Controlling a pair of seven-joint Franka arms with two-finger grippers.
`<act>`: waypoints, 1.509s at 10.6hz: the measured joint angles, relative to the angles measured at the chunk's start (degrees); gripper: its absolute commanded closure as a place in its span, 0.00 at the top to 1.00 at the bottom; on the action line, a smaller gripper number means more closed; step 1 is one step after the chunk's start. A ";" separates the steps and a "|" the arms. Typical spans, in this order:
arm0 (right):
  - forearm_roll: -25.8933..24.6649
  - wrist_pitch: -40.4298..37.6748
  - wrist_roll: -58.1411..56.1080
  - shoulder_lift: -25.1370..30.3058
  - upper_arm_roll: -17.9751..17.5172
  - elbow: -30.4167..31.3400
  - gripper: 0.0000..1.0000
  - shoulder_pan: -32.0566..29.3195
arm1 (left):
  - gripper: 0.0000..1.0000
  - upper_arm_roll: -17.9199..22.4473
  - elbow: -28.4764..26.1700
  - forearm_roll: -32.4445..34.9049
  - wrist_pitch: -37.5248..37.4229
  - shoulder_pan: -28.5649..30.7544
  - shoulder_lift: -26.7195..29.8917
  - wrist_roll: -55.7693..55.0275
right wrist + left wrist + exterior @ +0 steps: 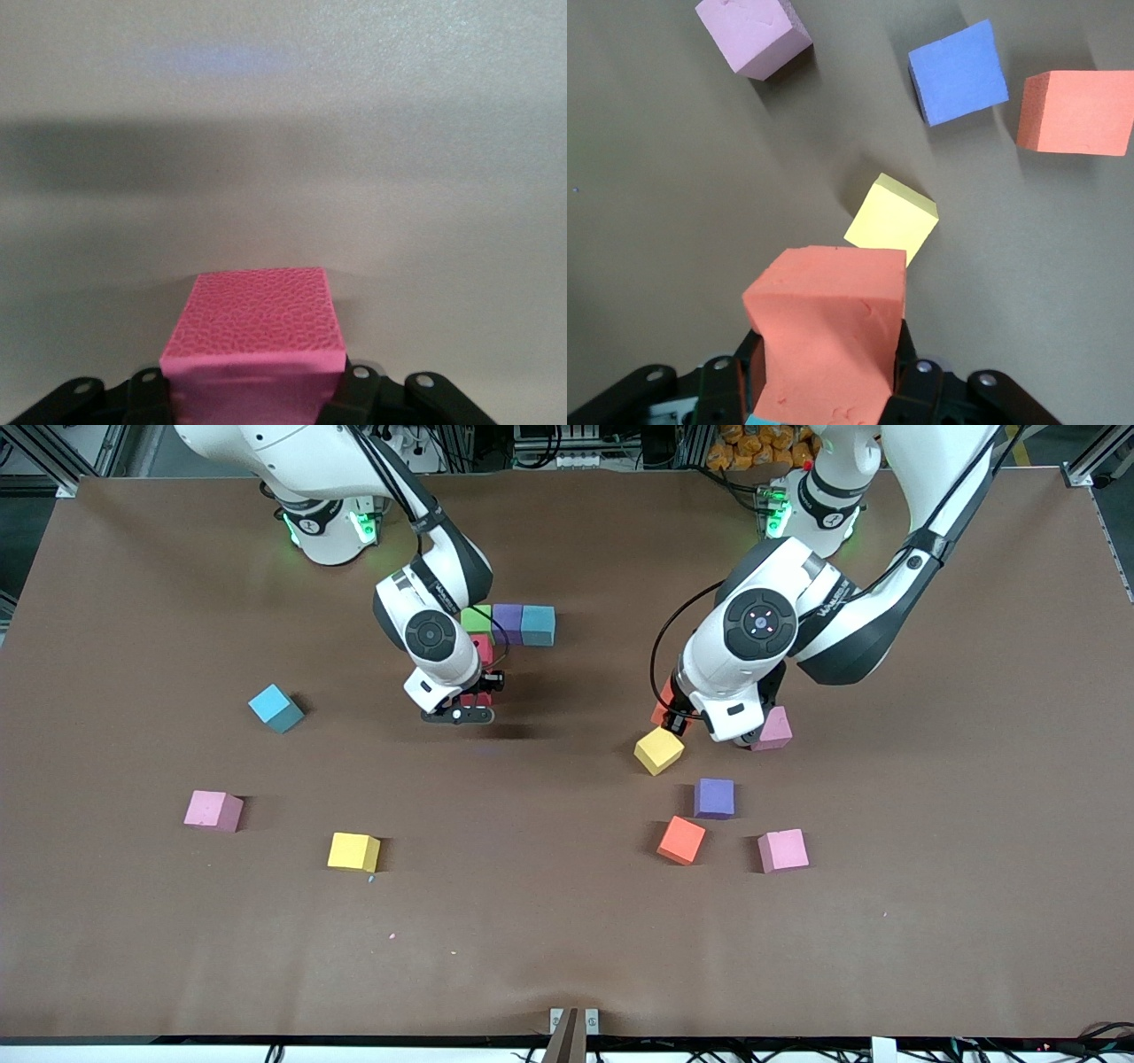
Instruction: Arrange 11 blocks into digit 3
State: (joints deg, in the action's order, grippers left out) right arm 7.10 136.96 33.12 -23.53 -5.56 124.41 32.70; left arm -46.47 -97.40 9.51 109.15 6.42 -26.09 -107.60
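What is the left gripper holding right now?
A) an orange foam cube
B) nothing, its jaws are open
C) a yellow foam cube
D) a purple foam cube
A: the left wrist view shows the left gripper shut on an orange foam cube, while a yellow foam cube lies loose on the table below it.

3 blocks (515, 623) in a row, 8 more blocks (714, 797) scattered nearer the front camera

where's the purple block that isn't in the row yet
In the front view the loose purple block sits toward the left arm's end of the table, beside the orange block and the yellow block.
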 measured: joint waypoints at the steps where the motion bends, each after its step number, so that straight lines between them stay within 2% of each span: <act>1: 0.00 0.00 0.00 0.02 0.00 0.04 0.17 0.00 | 0.00 0.00 0.00 0.00 0.00 0.00 0.00 0.00; 3: 0.00 0.00 0.00 0.19 0.02 0.30 0.19 0.00 | 0.00 0.00 0.00 0.00 0.00 0.00 0.00 0.00; 4: 0.00 0.02 0.00 0.33 0.04 0.52 0.28 0.00 | 0.00 0.00 0.00 0.00 0.00 0.00 0.00 0.00; 5: 0.00 0.02 0.00 0.45 0.05 0.71 0.69 0.00 | 0.00 0.00 0.00 0.00 0.00 0.00 0.00 0.00; 6: 0.00 0.02 0.00 0.48 0.06 0.76 1.00 0.00 | 0.00 0.00 0.00 0.00 0.00 0.00 0.00 0.00; 10: 0.00 -1.50 0.02 1.03 0.21 0.56 1.00 -0.01 | 0.00 0.00 0.02 0.00 0.00 0.08 0.00 0.00; 13: 0.00 -5.30 0.02 5.15 0.73 -0.61 1.00 -0.92 | 0.00 -0.11 0.05 0.00 0.00 -0.06 0.00 -0.04; 16: -0.06 -7.86 -0.20 7.24 0.93 -3.69 1.00 -4.60 | 0.00 -0.38 0.21 -0.44 1.05 -3.56 -1.27 -5.38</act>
State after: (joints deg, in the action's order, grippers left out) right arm 7.04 129.10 32.92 -16.29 -4.62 120.72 28.10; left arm -46.84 -97.19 9.08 110.20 2.86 -27.36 -112.99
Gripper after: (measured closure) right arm 0.000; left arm 0.432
